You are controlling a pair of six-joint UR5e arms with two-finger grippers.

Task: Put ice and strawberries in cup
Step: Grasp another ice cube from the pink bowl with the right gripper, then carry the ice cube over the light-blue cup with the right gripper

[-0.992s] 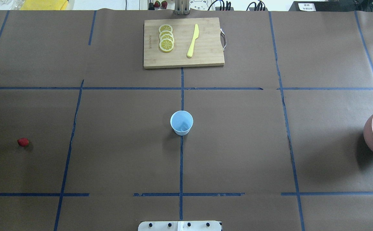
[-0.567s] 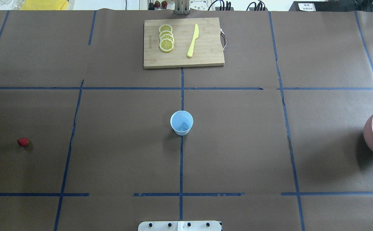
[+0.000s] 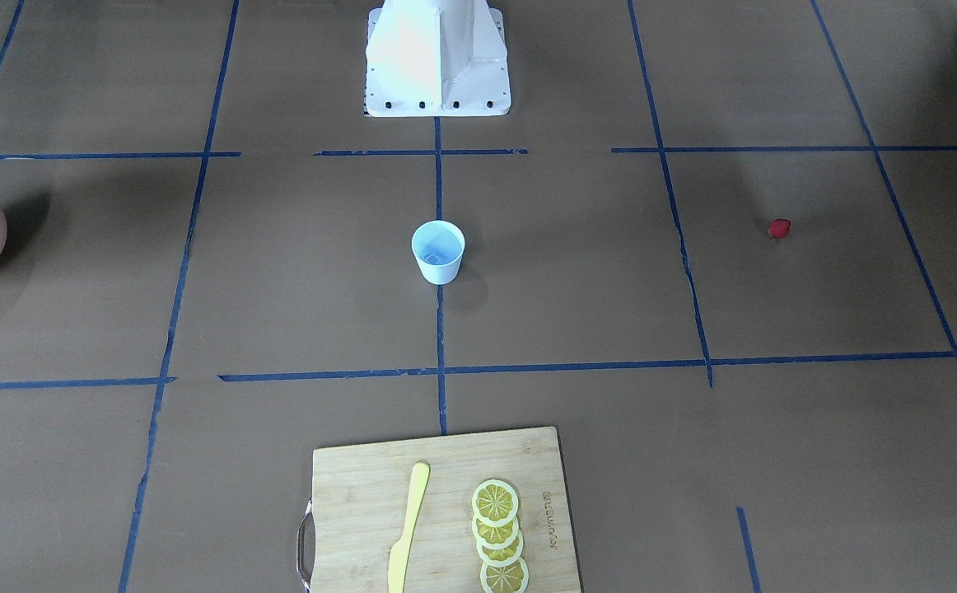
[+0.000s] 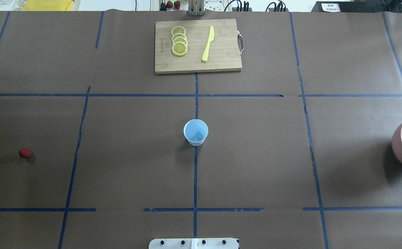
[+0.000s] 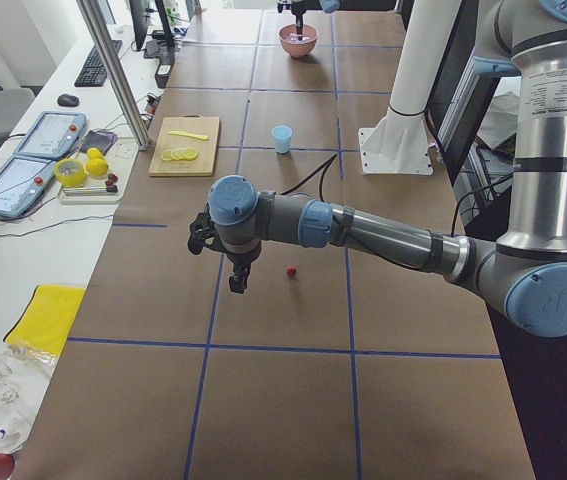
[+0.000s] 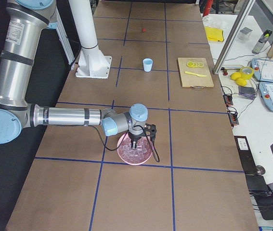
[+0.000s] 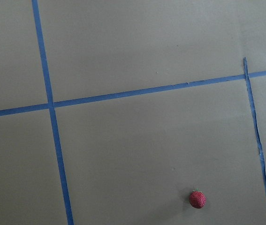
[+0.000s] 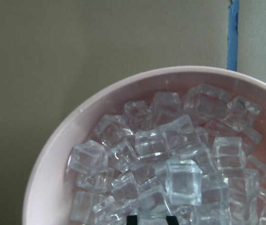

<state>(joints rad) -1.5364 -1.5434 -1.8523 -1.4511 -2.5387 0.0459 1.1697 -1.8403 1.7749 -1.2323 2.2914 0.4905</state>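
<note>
Ahead of filling, the cup [image 4: 195, 132] is standing upright at the centre of the overhead frame, where either arm can reach it. Something pale is glinting at its bottom, too small to identify.

The right gripper [image 8: 151, 219] is hanging over the pink bowl [image 8: 53, 187], cut off at the far right edge of the overhead frame. The bowl is keeping the ice [image 8: 183, 182] heaped in one place. Two dark fingertips [image 8: 132, 219] are showing apart at the bottom edge of the wrist frame, but whether a cube is caught between them cannot be told.

The left gripper [image 5: 235, 282] is hovering above the table near the lone strawberry [image 4: 25, 153], lying bare on the brown paper at the overhead frame's left. Its wrist camera is catching the berry at lower right, suggesting it is not yet centred. Whether its fingers are spread or closed cannot be told from the side.

At the overhead frame's top centre, a cutting board [image 4: 197, 45] is carrying lemon slices [image 4: 179, 41] and a yellow knife [image 4: 208, 43], well apart from the work.
</note>
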